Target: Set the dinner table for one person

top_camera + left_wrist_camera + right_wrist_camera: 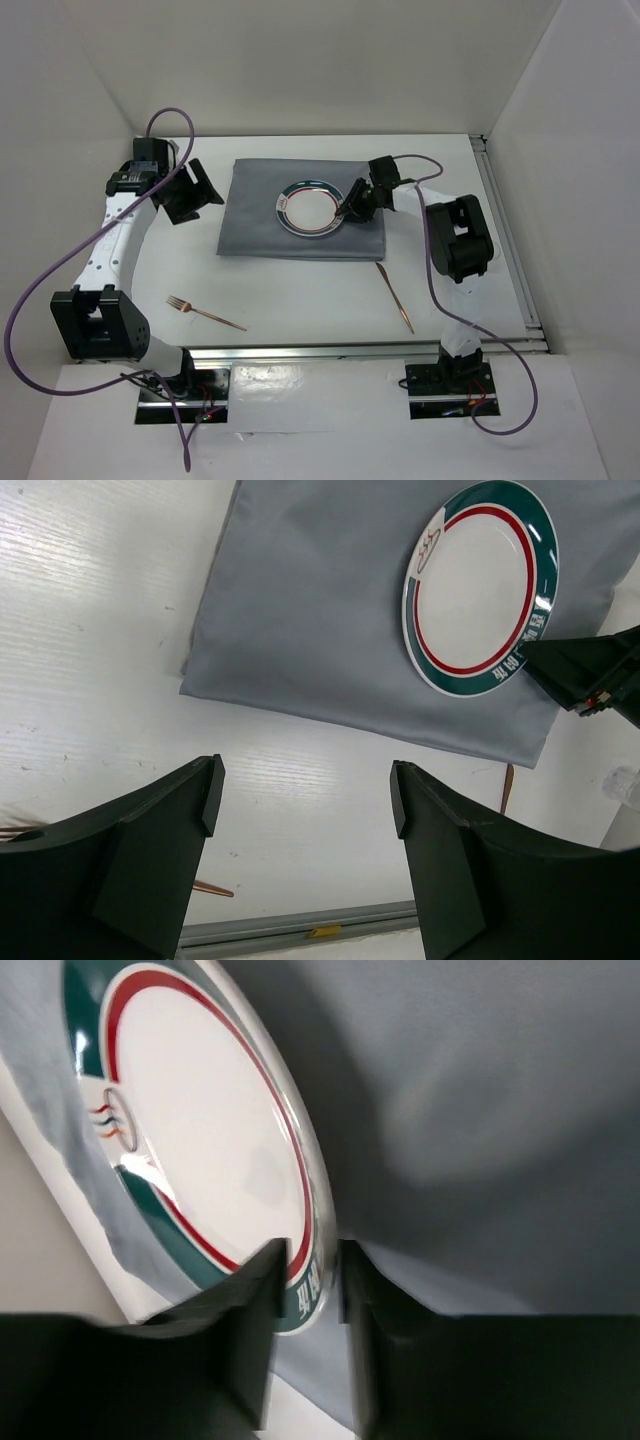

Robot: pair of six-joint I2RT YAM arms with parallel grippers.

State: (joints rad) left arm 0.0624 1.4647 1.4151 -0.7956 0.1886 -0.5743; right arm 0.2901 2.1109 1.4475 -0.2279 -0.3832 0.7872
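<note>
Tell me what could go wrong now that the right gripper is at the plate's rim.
1. The right gripper is open around only the thin rim of the plate, so the plate may slip or tip when lifted.
2. The plate sits on the cloth; dragging it instead of lifting could bunch the cloth.
3. The knife lies just off the cloth's near right corner, where that gripper could knock it on a low move toward the base.

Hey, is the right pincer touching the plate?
Touching. The right wrist view shows the right pincer open around the rim of the plate, with a gap showing between its fingers.
</note>
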